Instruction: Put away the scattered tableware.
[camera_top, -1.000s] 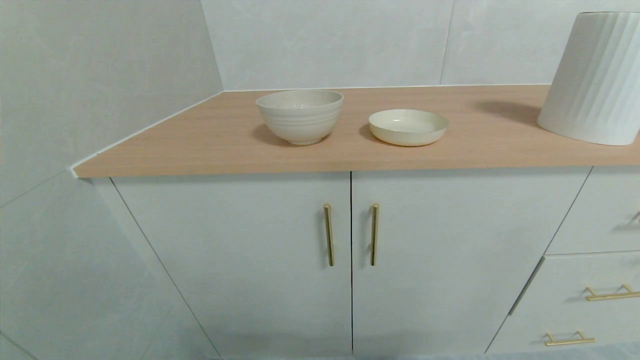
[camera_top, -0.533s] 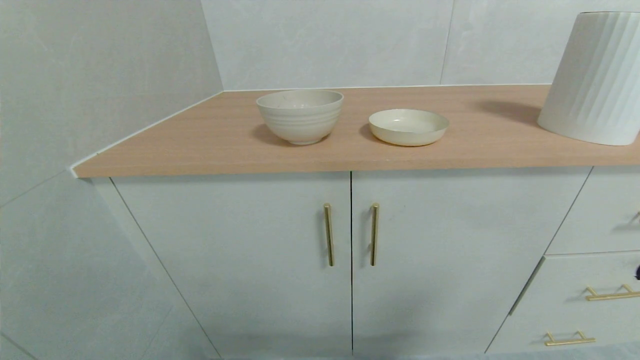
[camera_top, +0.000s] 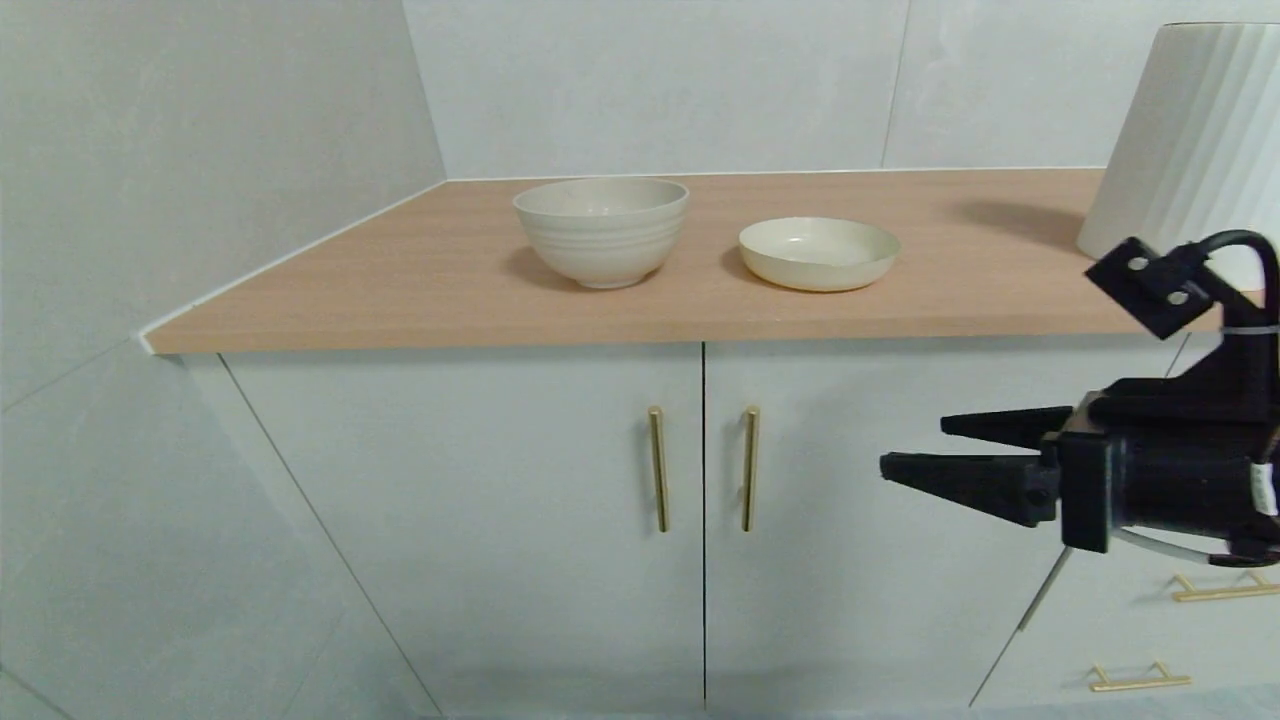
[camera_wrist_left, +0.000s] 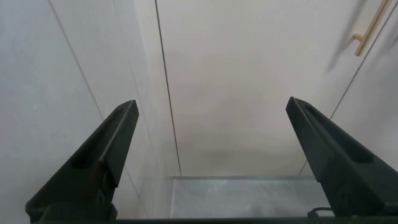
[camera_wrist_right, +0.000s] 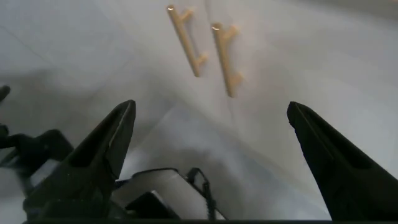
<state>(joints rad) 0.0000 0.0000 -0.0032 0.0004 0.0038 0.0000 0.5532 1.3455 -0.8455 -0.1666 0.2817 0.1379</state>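
A cream ribbed bowl (camera_top: 601, 230) and a shallow cream dish (camera_top: 818, 253) stand side by side on the wooden countertop (camera_top: 400, 290). My right gripper (camera_top: 915, 447) hangs open in front of the right cabinet door (camera_top: 880, 520), below the countertop and right of the two gold handles (camera_top: 748, 467). In the right wrist view its open gripper (camera_wrist_right: 211, 124) faces those handles (camera_wrist_right: 205, 46). In the left wrist view my left gripper (camera_wrist_left: 214, 121) is open with nothing between its fingers, low down before the left cabinet door (camera_wrist_left: 249, 87) near the floor.
A tall white ribbed container (camera_top: 1195, 150) stands at the countertop's right end. Drawers with gold handles (camera_top: 1215, 587) sit at the lower right. A tiled wall (camera_top: 150, 200) closes off the left side of the cabinet.
My right arm has come into the head view from the right edge and now sits before the right cabinet door. Bowl and dish have not moved.
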